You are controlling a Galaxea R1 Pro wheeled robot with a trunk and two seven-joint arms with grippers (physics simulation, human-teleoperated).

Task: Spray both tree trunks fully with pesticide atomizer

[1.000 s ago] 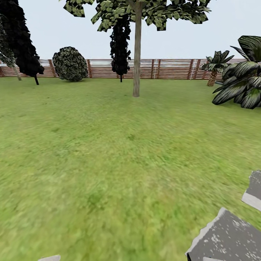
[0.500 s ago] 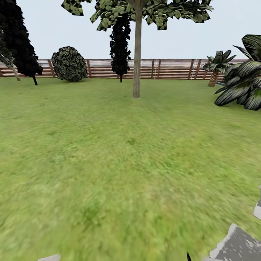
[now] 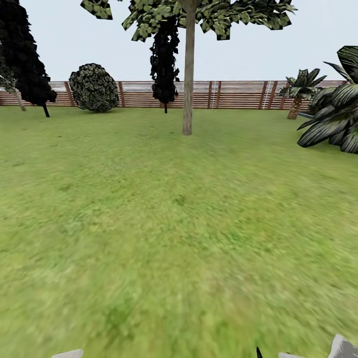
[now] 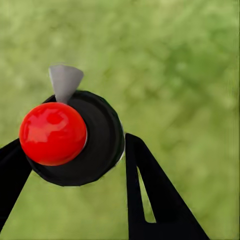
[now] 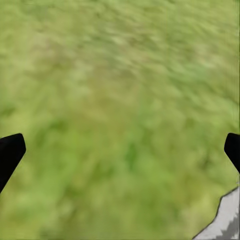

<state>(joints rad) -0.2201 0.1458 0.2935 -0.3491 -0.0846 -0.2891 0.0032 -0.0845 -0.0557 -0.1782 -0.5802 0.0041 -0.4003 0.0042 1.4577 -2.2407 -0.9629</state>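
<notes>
now | left claw (image 4: 75,150) clamped on pesticide atomizer (image 4: 75,137) between its fingers | right claw (image 5: 120,147) spread wide over lawn (image 5: 120,75)

Tree crown (image 3: 199,15) cut by top edge — palm-like plant (image 3: 333,119) cut at right; near lawn (image 3: 149,273) blurred.

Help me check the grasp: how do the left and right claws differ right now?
The left claw is shut on the atomizer, its fingers against the black bottle; the right claw is open and holds nothing. The left's fingers sit close together; the right's stand wide apart. Both have black fingers and hang over grass.
</notes>
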